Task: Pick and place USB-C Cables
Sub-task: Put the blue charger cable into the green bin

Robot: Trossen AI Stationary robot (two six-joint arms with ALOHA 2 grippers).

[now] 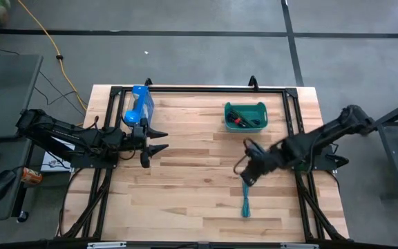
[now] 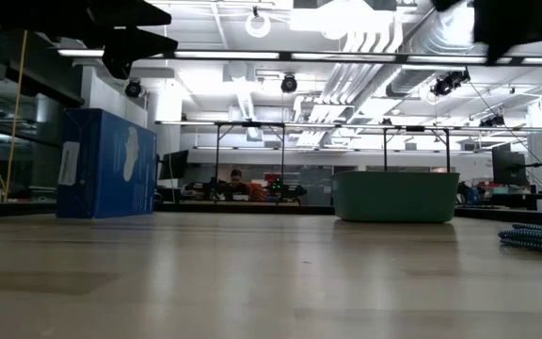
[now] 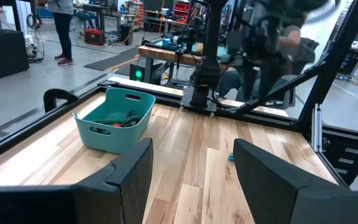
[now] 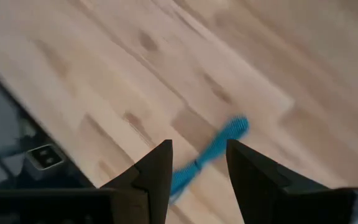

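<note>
No text can be read; the blue box's (image 2: 107, 163) label is illegible.

We see a table (image 1: 185, 180) of pale wood planks with light and tan streaks, framed by black rails. The bin (image 1: 245, 116) is teal, and inside it lie a red-and-black cable bundle (image 1: 239, 120) and a green one (image 1: 254, 123). On the bare wood lies a bright teal-blue cable (image 1: 245, 203), its braid showing a fine dotted pattern in the low view. A box (image 1: 139, 105) at the table's far left side is bright blue with a white label. Both arms are black, as are the left gripper (image 1: 159, 140) and the right gripper (image 1: 249, 177). The floor is grey with dark lines, and a yellow cord (image 1: 47, 34) crosses it.
</note>
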